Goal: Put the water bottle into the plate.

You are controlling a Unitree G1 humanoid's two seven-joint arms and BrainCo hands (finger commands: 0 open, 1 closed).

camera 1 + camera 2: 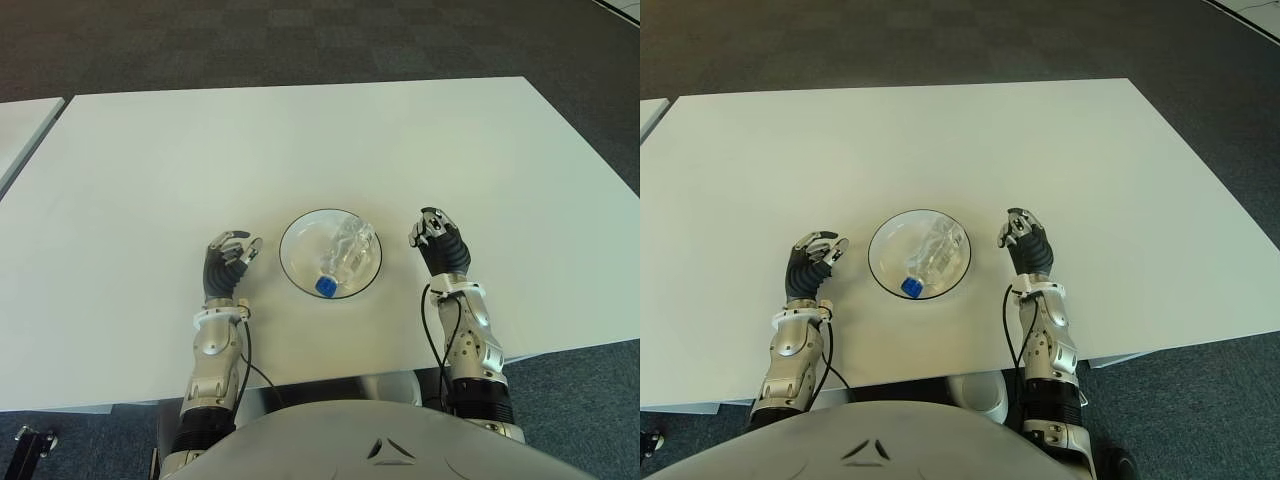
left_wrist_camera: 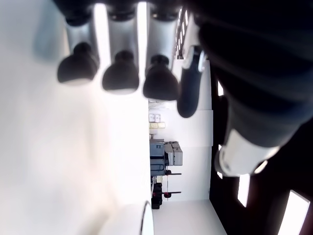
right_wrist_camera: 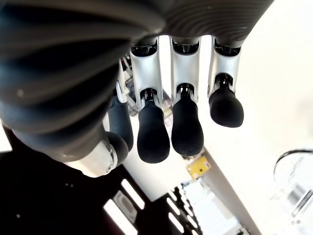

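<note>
A clear water bottle (image 1: 344, 254) with a blue cap (image 1: 326, 287) lies on its side inside the white plate (image 1: 296, 240) near the table's front edge. My left hand (image 1: 230, 259) shows just left of the plate, fingers relaxed and holding nothing. To the right of the plate is my right hand (image 1: 436, 236), its fingers loosely curled with nothing in them. In the right wrist view the fingertips (image 3: 171, 129) hang free, and the plate's rim (image 3: 288, 159) shows off to one side.
The white table (image 1: 300, 150) stretches wide behind the plate. A second table's corner (image 1: 25, 120) stands at the far left. Dark carpet surrounds both.
</note>
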